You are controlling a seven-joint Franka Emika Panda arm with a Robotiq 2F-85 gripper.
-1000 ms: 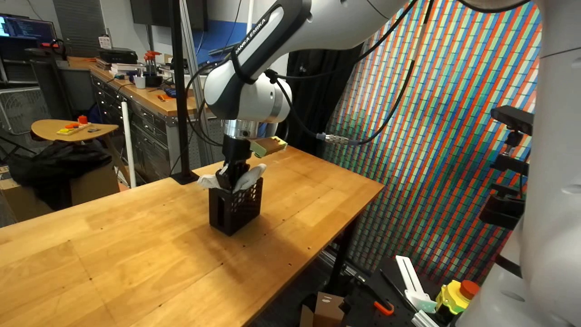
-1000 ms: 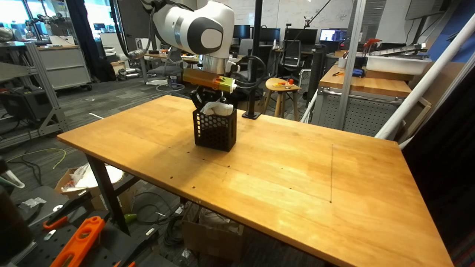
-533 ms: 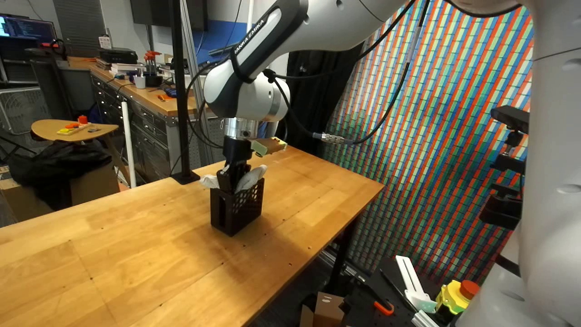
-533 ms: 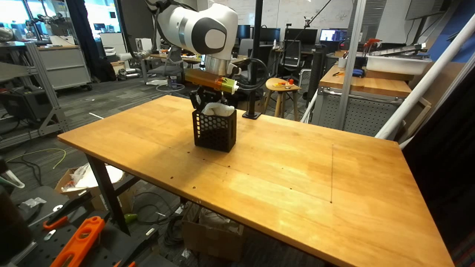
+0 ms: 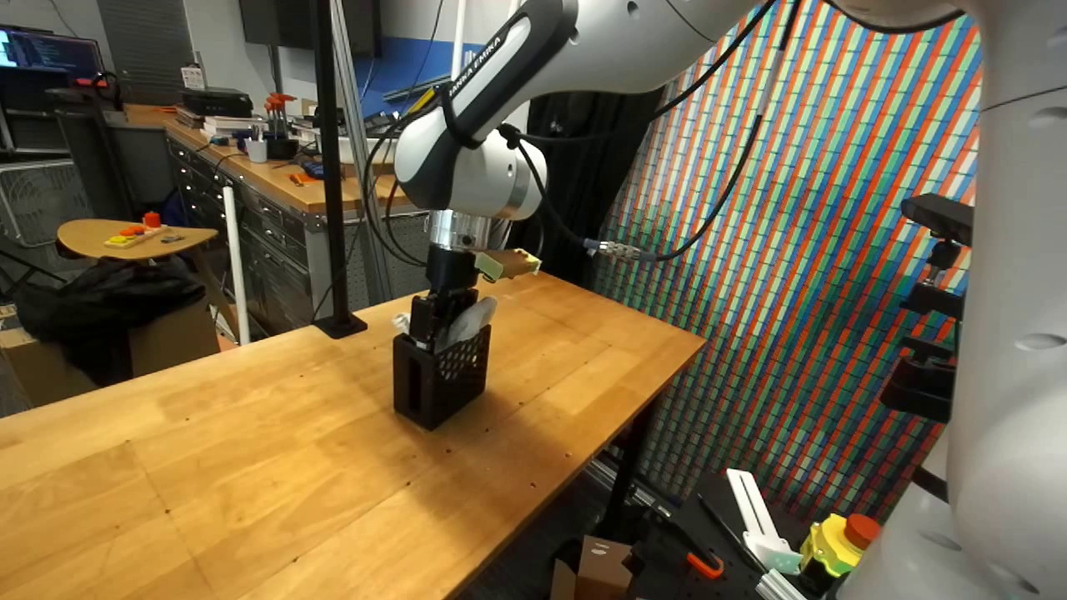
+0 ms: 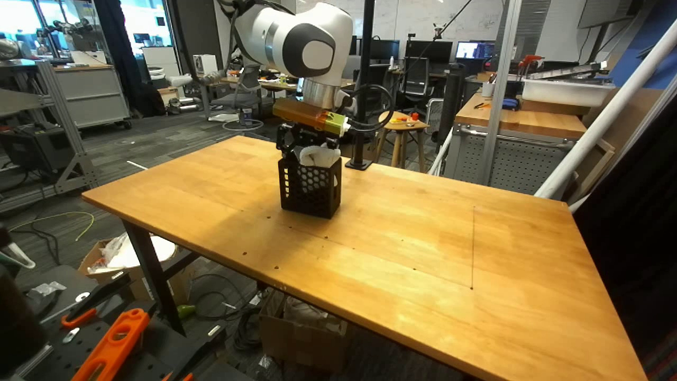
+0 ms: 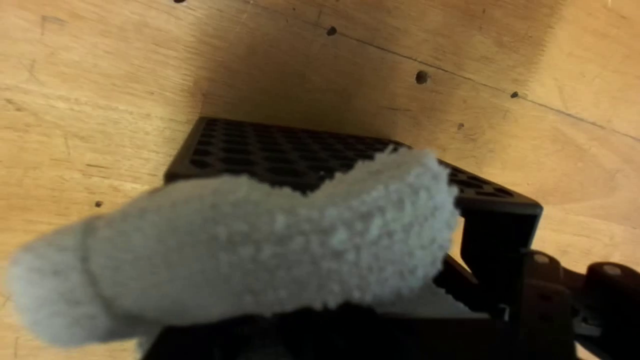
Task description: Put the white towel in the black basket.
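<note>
Near the worktop edge bearing the black post, the gripper has spread its jaws wide, apparently holding nothing; the white towel sits partly inside the black basket, protruding above. Only retraction likely remains.

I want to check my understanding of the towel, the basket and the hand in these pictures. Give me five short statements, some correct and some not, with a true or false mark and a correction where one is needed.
1. The black basket stands upright on the wooden table. True.
2. The hand is at the basket's opening, close to the white towel. True.
3. The towel is entirely below the basket's rim. False: part of it rises above the rim.
4. A black pole stands at the table's edge. True.
5. The basket's sides have no holes. False: holes show in its sides.
</note>
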